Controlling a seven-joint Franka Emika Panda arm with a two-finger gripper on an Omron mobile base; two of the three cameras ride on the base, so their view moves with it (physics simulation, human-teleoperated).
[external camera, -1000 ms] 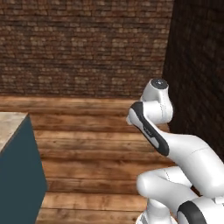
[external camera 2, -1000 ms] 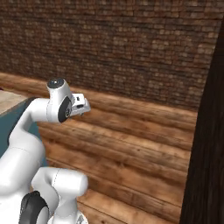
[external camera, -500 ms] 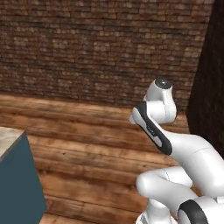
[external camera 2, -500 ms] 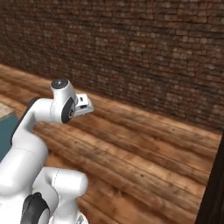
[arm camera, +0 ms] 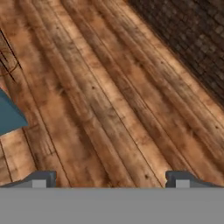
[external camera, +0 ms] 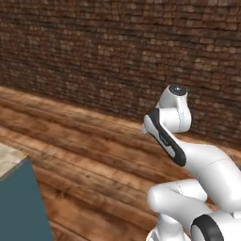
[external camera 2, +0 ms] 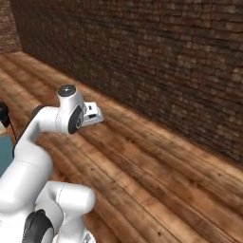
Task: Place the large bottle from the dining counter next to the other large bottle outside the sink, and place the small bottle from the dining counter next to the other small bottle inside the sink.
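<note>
My gripper (arm camera: 111,181) is open over bare wooden floor, its two fingertips (arm camera: 41,179) far apart with nothing between them. The arm is folded up close over the base. A corner of the dining counter (external camera: 8,159), beige stone top on a teal base, sits at the lower left of the left base view. A teal wedge of the same counter (arm camera: 8,117) shows at the left of the hand view. The bottles and the sink are out of view. A dark rounded shape (external camera 2: 3,114) is cut off by the left edge of the right base view; I cannot tell what it is.
A dark brick wall (external camera: 117,52) runs across the far side, with wooden plank floor (external camera 2: 156,180) stretching from it to the base. Thin dark wire-like lines (arm camera: 8,61) cross the floor at the hand view's upper left.
Both base views have swung: the counter has slid toward the left edge and the dark column at the right has left the picture. The arm keeps its folded pose, gripper open.
</note>
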